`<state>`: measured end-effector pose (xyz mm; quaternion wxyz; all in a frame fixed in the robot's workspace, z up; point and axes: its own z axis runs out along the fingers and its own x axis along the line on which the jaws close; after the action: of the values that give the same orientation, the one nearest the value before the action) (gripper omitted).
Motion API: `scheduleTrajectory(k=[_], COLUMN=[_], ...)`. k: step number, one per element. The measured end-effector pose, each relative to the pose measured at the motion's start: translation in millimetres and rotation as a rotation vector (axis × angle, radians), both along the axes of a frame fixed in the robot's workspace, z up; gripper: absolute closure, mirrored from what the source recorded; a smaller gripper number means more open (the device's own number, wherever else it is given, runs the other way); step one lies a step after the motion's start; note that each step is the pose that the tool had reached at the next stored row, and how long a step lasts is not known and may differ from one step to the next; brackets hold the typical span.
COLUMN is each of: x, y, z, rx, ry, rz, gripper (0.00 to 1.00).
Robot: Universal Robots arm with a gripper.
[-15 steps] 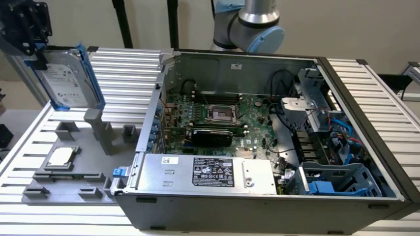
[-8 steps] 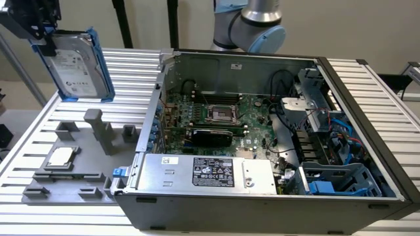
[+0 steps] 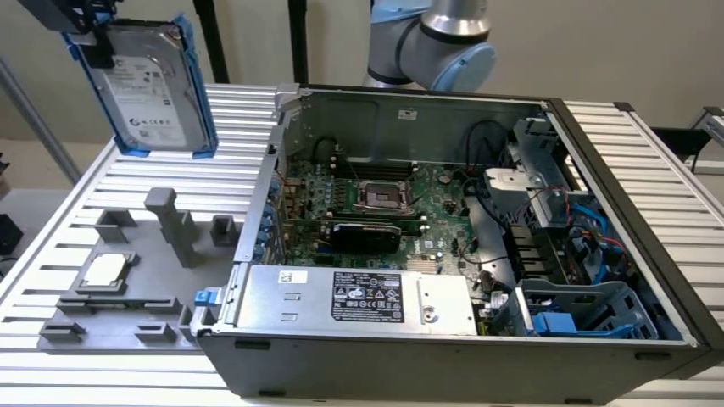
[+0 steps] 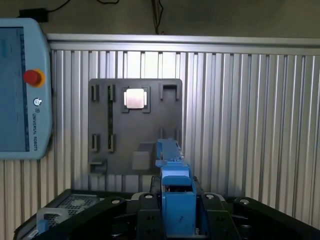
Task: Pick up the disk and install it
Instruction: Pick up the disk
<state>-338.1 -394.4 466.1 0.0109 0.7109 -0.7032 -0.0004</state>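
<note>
The disk (image 3: 156,89) is a silver-grey hard drive with a white label in a blue carrier frame. It hangs upright in the air at the exterior view's upper left, above the ribbed table and beside the open computer case (image 3: 633,178). My gripper (image 3: 88,36) is shut on its top edge. In the wrist view the disk's (image 4: 175,185) blue carrier edge runs out from between my black jaws, and my gripper (image 4: 177,222) is over the grey fixture plate (image 4: 150,145).
The grey fixture plate (image 3: 125,297) holds a small square chip (image 3: 104,271) and upright posts (image 3: 172,222). Inside the case lie the motherboard (image 3: 374,199), a silver box with black label (image 3: 362,301) and a blue drive bay (image 3: 582,309). A teach pendant (image 4: 22,90) lies on the table.
</note>
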Motion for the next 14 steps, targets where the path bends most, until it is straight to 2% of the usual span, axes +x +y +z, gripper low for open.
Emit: scheduleTrajectory(k=[6, 14], x=[27.3, 63.7], y=[-7.9, -20.1], z=[15.4, 19.1], rx=[0.0007, 0.0020], ry=[0.0022, 0.0024], rz=[0.000, 0.000], gripper=[0.67, 0.67])
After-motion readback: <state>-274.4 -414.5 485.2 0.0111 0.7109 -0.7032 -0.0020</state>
